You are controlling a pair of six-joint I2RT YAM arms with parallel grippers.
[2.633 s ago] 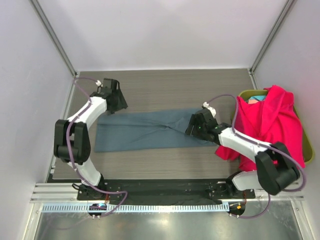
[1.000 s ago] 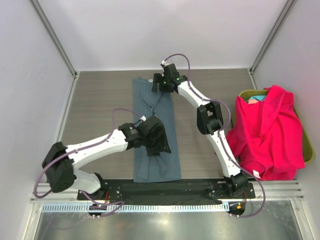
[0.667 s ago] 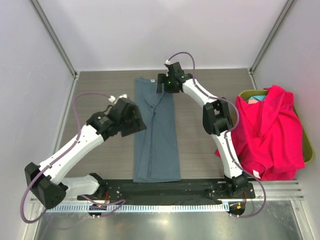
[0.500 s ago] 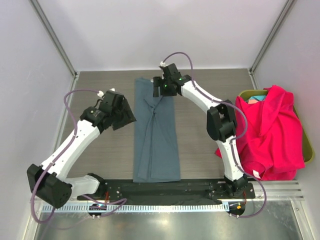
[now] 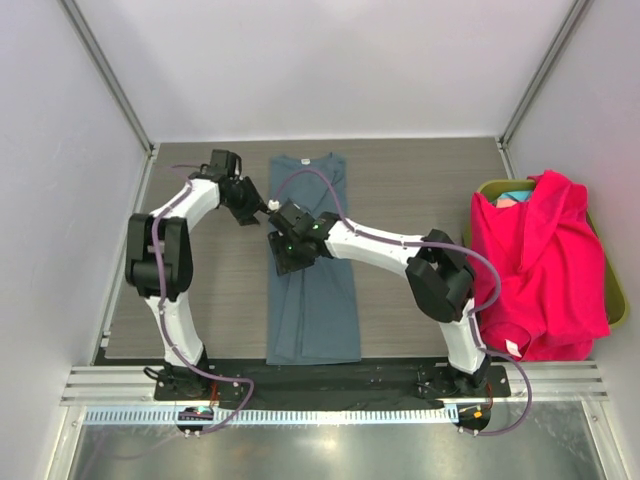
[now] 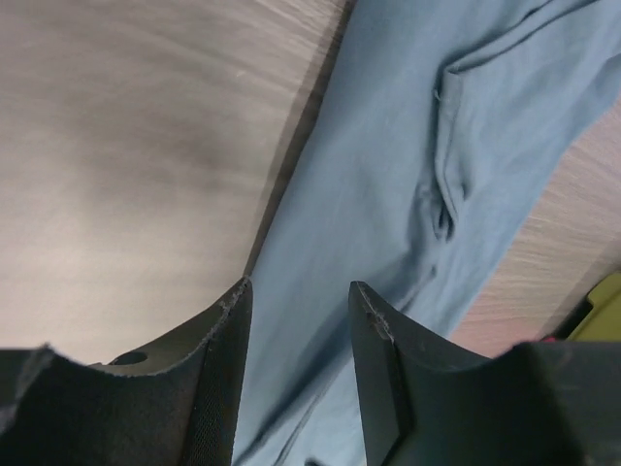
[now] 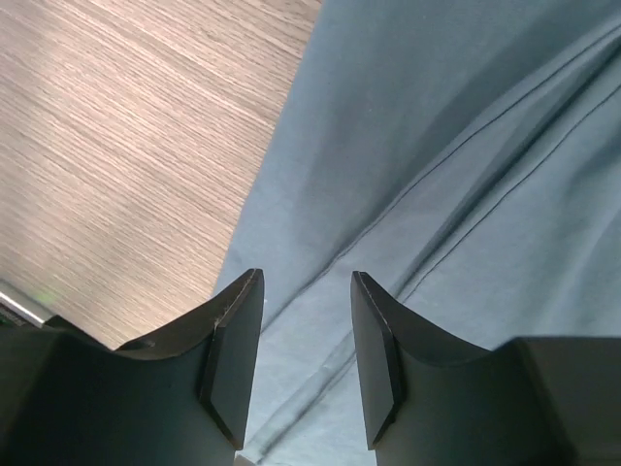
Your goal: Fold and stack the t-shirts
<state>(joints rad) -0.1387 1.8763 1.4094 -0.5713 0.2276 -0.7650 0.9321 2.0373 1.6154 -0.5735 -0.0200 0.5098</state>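
A slate grey-blue t-shirt [image 5: 315, 300] lies flat on the table as a long narrow strip running from far to near. My left gripper [image 5: 252, 210] is open and empty at the strip's far left edge. In the left wrist view its fingertips [image 6: 296, 291] straddle the shirt's edge [image 6: 388, 194] from above. My right gripper [image 5: 290, 250] is open and empty over the strip's left side near the middle. In the right wrist view its fingertips [image 7: 306, 282] hang over the creased cloth [image 7: 437, 146]. A bright pink-red t-shirt [image 5: 540, 260] is draped over the bin.
An olive-green bin [image 5: 618, 300] stands at the table's right edge, with a bit of teal and pale pink cloth [image 5: 512, 196] showing at its far end. A black rail [image 5: 330, 375] runs along the near edge. Grey walls close in the left, back and right.
My right gripper has left the shirt's far end and come down to its left middle. My left gripper has swung farther back along the shirt's left edge. The shirt has not moved.
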